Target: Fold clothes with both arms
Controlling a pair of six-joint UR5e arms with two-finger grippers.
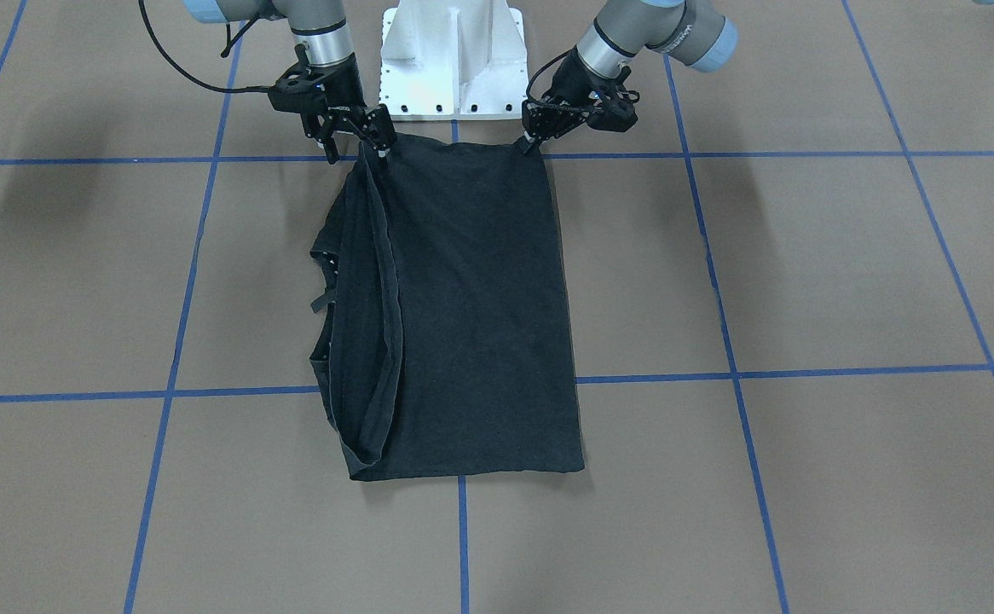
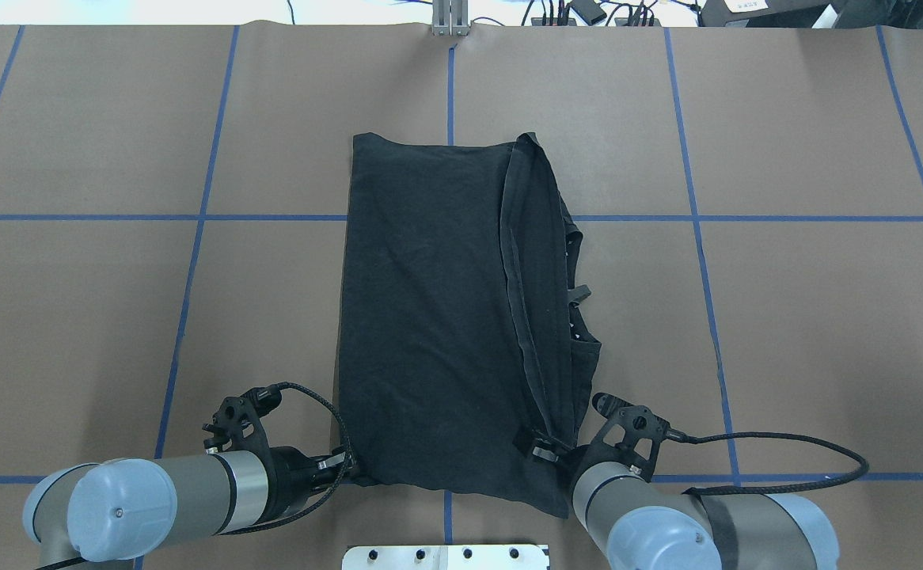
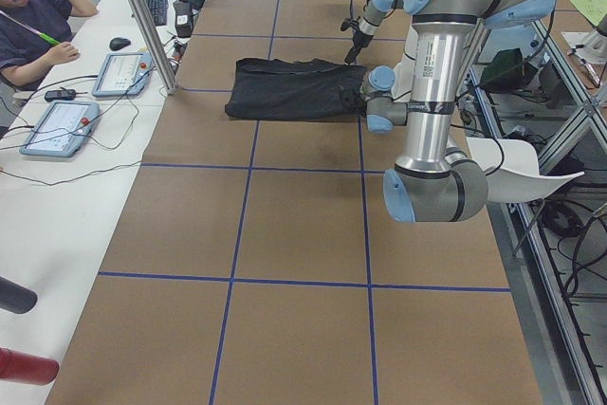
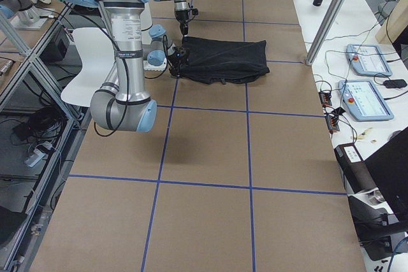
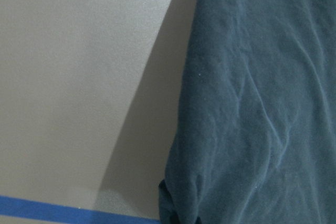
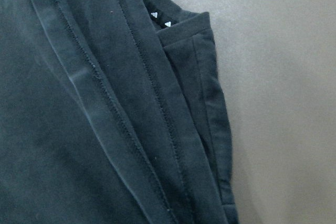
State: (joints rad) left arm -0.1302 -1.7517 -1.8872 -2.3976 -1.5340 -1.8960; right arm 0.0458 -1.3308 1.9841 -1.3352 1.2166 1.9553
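The black T-shirt (image 1: 471, 307) lies folded lengthwise on the brown table, plain side up, with layered hems and a sleeve bunched along one long edge (image 2: 545, 317). Its logo print is hidden. My left gripper (image 1: 532, 141) is shut on the shirt's near corner, which also shows in the overhead view (image 2: 348, 469). My right gripper (image 1: 380, 145) is open at the other near corner, on the layered side (image 2: 539, 451). The near edge lies between them. The left wrist view shows the shirt's edge (image 5: 252, 103) over the table. The right wrist view shows stitched hems (image 6: 105, 108).
The white pedestal base (image 1: 454, 60) stands just behind the grippers. Blue tape lines (image 1: 719, 375) grid the brown table. A side desk holds tablets (image 3: 57, 125), and an operator (image 3: 28, 7) sits by an aluminium post (image 3: 142, 16).
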